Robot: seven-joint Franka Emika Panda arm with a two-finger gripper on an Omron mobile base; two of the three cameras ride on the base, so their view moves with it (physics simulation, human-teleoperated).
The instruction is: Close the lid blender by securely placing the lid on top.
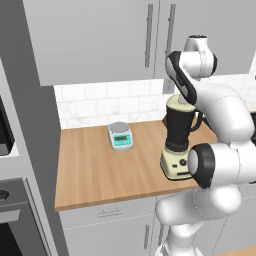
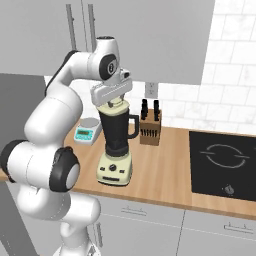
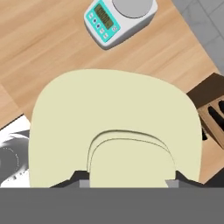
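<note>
The blender (image 1: 177,140) (image 2: 116,142) stands on the wooden counter (image 1: 95,165), a near-black jar with a side handle on a cream base. The pale cream lid (image 1: 178,104) (image 2: 115,105) (image 3: 113,113) sits at the jar's mouth, directly under the hand. My gripper (image 2: 115,100) (image 3: 129,178) is shut on the lid, its fingertips either side of the raised knob (image 3: 131,155). In the hand view part of my white arm (image 3: 12,153) shows past the lid's left edge. I cannot tell whether the lid is fully seated.
A small grey scale (image 1: 120,135) (image 2: 86,131) (image 3: 119,17) with a teal display sits left of the blender. A wooden knife block (image 2: 150,128) (image 3: 213,109) stands behind it to the right, with a black cooktop (image 2: 225,160) further right. Wall cabinets (image 1: 100,35) hang overhead.
</note>
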